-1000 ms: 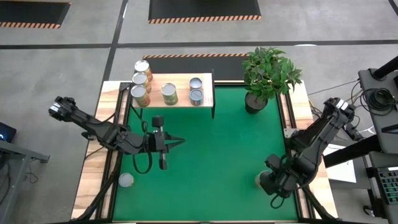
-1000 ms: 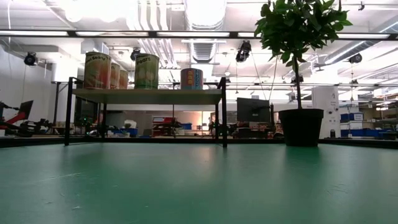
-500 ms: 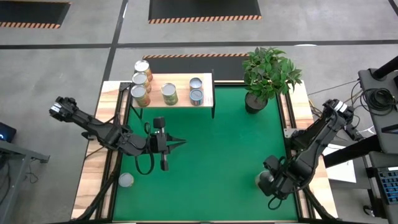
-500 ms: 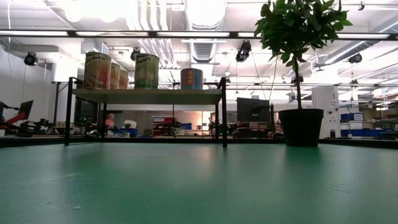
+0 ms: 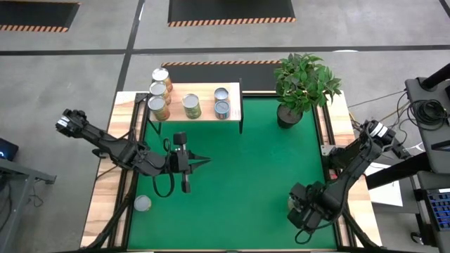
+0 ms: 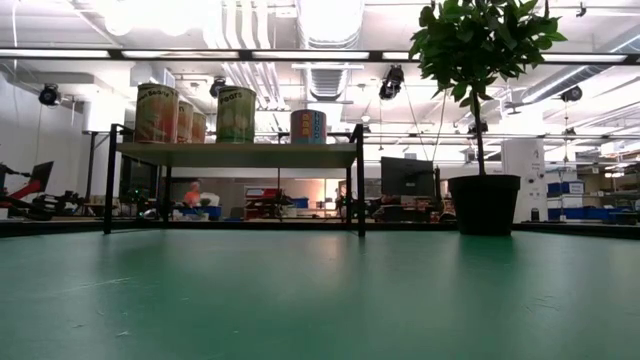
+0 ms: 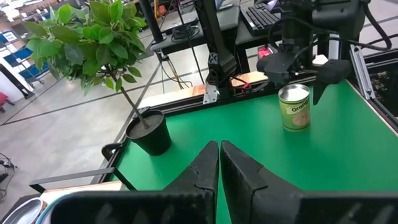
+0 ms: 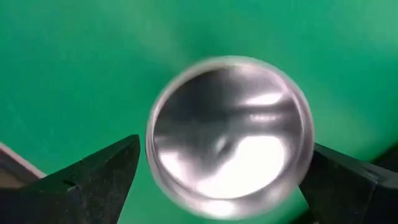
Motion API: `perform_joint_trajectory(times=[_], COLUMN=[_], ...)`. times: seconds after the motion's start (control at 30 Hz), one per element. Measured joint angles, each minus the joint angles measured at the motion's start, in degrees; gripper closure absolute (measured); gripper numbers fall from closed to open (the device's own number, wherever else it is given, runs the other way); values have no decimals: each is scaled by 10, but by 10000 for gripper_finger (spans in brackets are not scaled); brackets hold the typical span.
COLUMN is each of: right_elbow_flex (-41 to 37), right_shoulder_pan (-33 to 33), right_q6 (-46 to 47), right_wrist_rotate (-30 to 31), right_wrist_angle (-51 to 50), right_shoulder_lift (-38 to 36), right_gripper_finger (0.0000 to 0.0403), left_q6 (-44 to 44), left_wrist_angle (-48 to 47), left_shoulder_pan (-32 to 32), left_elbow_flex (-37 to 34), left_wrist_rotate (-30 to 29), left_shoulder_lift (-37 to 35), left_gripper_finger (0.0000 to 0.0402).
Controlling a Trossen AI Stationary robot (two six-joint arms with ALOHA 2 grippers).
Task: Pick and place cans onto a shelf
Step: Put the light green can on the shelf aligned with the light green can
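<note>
Fingers of the right gripper (image 8: 227,177) are standing spread wide, one on either side of a silver-topped can (image 8: 229,134) that is sitting upright on the green tabletop (image 5: 239,183); the fingers are flanking the can's top with gaps showing, so nothing is being grasped. In the high view this gripper (image 5: 304,211) is hanging near the tabletop's 4 o'clock corner, and its arm is hiding the can there. The left wrist view is showing the same can (image 7: 294,107) with a green label, under the right gripper's dark fingers (image 7: 329,71). The left gripper (image 5: 200,160) is hovering left of the tabletop's centre, toward 9 o'clock, its fingers (image 7: 208,163) clenched together on nothing and pointing across the mat. Another can (image 5: 143,204) is standing alone near the 7 o'clock corner. The shelf (image 5: 204,91) is sitting at the tabletop's 11 o'clock edge, carrying six cans (image 5: 191,106) on its wooden top; in the low view they are lining up above its black legs (image 6: 360,180). A potted plant (image 5: 304,84) is standing at 1 o'clock, well apart from both grippers.
</note>
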Motion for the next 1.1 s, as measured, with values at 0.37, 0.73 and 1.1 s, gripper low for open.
perform_joint_trajectory(times=[0.37,0.73,1.1], right_elbow_flex=[0,47,194], right_shoulder_pan=[-3,-38,-213], right_q6=[-16,-92,-433], right_wrist_rotate=[24,95,111], right_wrist_angle=[-1,3,15], right_shoulder_lift=[-19,-25,8], right_gripper_finger=[104,83,94], left_q6=[25,56,104], left_wrist_angle=[-3,24,163], left_shoulder_pan=[0,0,0], left_elbow_flex=[-3,-23,-131], left_wrist_rotate=[0,-1,-1], left_shoulder_lift=[-14,-72,-184], left_gripper_finger=[402,402,402])
